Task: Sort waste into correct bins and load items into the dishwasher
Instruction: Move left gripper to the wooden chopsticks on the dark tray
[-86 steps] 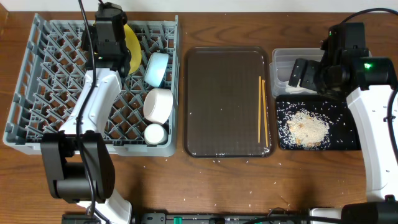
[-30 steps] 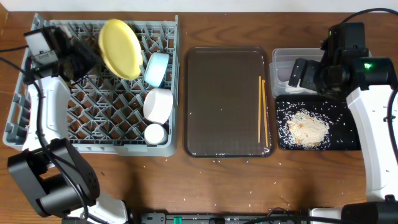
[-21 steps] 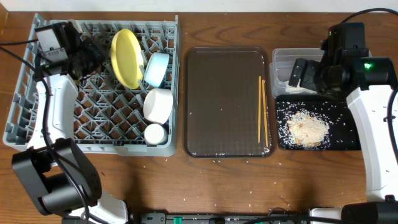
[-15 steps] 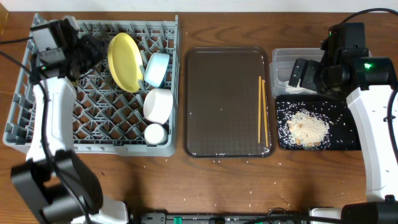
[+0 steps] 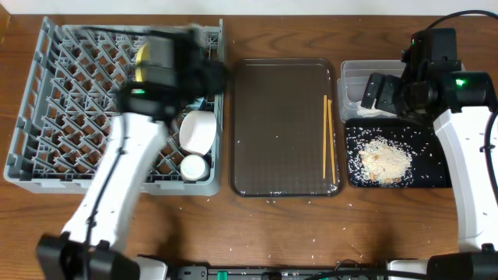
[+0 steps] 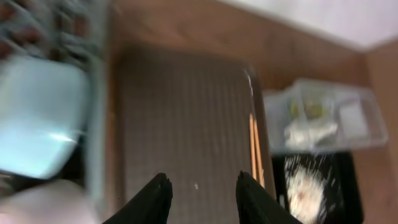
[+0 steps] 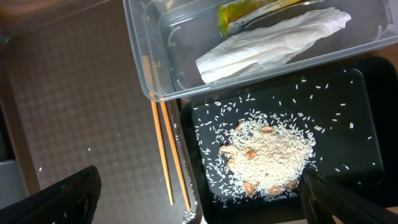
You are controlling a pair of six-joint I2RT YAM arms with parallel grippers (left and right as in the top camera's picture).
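Observation:
The grey dish rack (image 5: 47, 117) holds the yellow plate (image 5: 141, 58), mostly hidden behind my left arm, the white bowl (image 5: 198, 131) and the small white cup (image 5: 193, 166). My left gripper (image 5: 208, 74) is blurred over the rack's right edge. In the left wrist view it (image 6: 202, 193) is open and empty, with the light blue dish (image 6: 40, 130) to its left. The chopsticks (image 5: 328, 140) lie on the brown tray (image 5: 280, 124). My right gripper (image 5: 377, 93) hangs open over the clear tub (image 5: 354, 74). The tub holds the napkin (image 7: 267, 40) and the wrapper (image 7: 249, 12). Rice (image 7: 267, 152) lies in a small heap on the black tray (image 5: 436, 175).
The brown tray lies between the rack and the two bins. The chopsticks (image 7: 165, 155) lie close to its right rim, beside the black tray (image 7: 367, 124). A few rice grains are scattered on the wooden table (image 5: 311, 233) in front.
My left arm has swung from the rack's far left corner to its right edge, toward the brown tray. The yellow plate stays in the rack. My right arm has not moved.

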